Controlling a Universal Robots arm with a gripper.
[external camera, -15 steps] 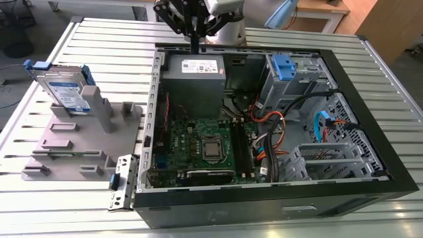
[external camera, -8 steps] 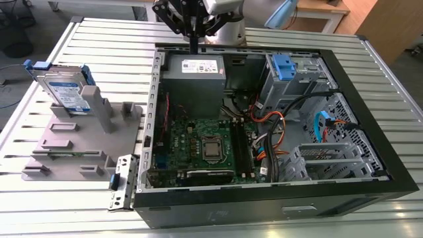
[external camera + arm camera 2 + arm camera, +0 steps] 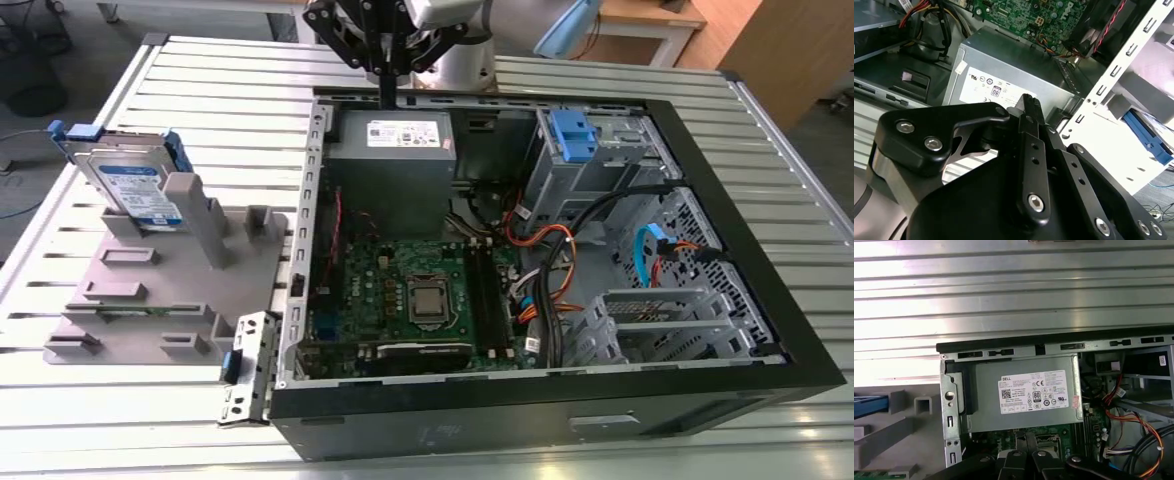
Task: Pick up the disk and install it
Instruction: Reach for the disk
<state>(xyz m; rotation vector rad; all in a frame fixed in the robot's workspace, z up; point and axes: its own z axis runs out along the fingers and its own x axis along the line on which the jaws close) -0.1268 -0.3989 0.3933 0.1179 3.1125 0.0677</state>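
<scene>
The disk stands upright on edge in a grey holder at the exterior view's left. It is silver with a white-and-blue label and a blue carrier frame. My gripper hangs over the back edge of the open computer case, above the grey power supply and well away from the disk. Its black fingers are pressed together with nothing between them. The disk's blue edge shows in the second wrist view, and the first wrist view catches this blue edge too.
The case lies open on a slatted metal table. Inside are a green motherboard, loose cables and a metal drive cage with a blue latch piece. A metal bracket lies beside the case's front corner.
</scene>
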